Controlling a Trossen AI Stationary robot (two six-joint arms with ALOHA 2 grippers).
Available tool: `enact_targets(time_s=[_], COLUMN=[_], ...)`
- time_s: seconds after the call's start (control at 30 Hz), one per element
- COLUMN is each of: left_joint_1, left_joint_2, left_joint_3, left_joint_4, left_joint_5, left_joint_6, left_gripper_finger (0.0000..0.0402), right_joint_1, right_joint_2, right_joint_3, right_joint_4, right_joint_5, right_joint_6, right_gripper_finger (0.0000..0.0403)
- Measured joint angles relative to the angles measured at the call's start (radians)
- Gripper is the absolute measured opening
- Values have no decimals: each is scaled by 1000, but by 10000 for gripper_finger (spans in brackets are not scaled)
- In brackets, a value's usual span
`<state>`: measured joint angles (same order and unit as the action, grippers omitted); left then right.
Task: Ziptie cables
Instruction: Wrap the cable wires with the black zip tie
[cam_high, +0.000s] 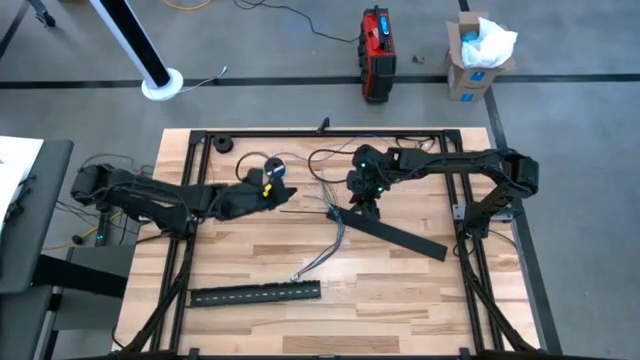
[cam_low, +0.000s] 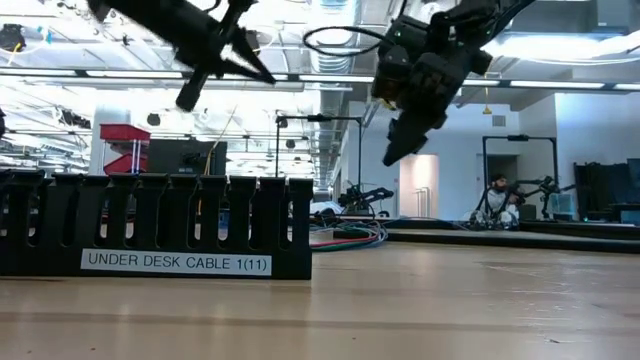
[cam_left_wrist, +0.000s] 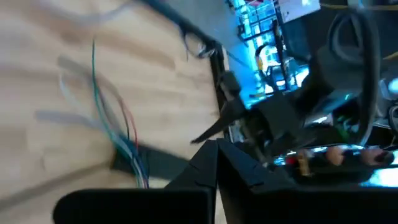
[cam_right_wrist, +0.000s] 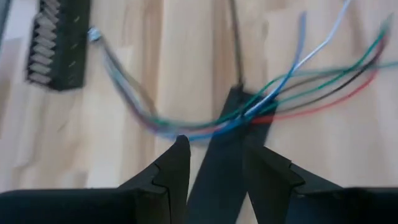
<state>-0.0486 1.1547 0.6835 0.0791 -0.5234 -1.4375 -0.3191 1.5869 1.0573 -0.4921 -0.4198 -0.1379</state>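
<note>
L claw (cam_high: 285, 194) hovered above the pale wooden table (cam_high: 250, 250), fingers' spread: can't tell. Thin multicoloured flexible cables (cam_high: 330, 240) lay mid-table, crossing the flat black plastic strip (cam_high: 405, 236). R claw (cam_high: 366, 207) stood over that strip w/ fingers apart, holding nothing.

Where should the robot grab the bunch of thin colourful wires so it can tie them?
Probably at the narrow waist of the cables, where the strands run closest together across the flat black strip, coming straight down from above. The ends fan apart, so there some strands would slip out. The right gripper hovers over that spot, jaws open.
</note>
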Motion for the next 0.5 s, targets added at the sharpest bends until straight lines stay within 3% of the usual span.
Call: enact_targets(time_s=[0.13, 0.27, 0.37, 0.5], left_joint_1=[-104, -249, -327, -336], left_joint_2=[19, 84, 184, 337], left_joint_3=[-82, -118, -104, -69], left_joint_4=[119, 112, 135, 310], left_joint_5=[-143, -361, -469, -522], left_joint_6=[-192, -561, -732, -763], left_gripper_finger=[0, 0, 0, 0], right_joint_1=[-73, -145, -194, -255], right_joint_2=[-28, -77, -116, -170], right_joint_3=[0, 0, 0, 1], right_joint_4=[-108, -137, -114, -70], right_joint_5=[-50, -53, -58, -59], right_joint_6=[-2, 23, 32, 23], right_gripper_finger=[134, 134, 134, 134])
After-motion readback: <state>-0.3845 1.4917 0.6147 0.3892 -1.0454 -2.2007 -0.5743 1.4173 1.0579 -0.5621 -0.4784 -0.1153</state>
